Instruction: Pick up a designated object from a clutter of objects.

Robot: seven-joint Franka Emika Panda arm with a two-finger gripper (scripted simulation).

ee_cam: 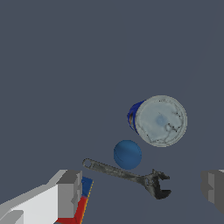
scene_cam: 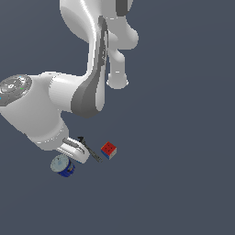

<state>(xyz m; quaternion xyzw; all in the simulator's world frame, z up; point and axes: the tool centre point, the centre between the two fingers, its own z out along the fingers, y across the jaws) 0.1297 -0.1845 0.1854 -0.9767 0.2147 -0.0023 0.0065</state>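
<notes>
Scene: we see a white robot arm (scene_cam: 55, 98) reaching down over a flat, dark grey-blue worktop (scene_cam: 183, 174) with a few small items gathered close together.

Can: the short blue cylindrical can with a pale silvery-grey round lid and dark label (scene_cam: 62, 165) stands upright on the worktop, at the exterior view's left of the group. Nothing is touching it. In the wrist view we see its round lid (ee_cam: 160, 120) face on, with a strip of blue wall along one side.

Gripper: the gripper (ee_cam: 142, 194) hangs above the items with its two grey fingers (ee_cam: 69, 194) spread wide apart, and nothing is held between them. In the exterior view it sits just above and beside the can.

Ball: a small plain blue ball (ee_cam: 127, 154) lies just beside the can, between the can and the wrench. We see it only in the wrist view.

Wrench: a dark grey metal wrench (ee_cam: 129, 177) lies flat near the ball, below the open gripper.

Cube: a red, white and blue puzzle cube (scene_cam: 109, 150) sits at the exterior view's right of the wrench, apart from the can.
</notes>
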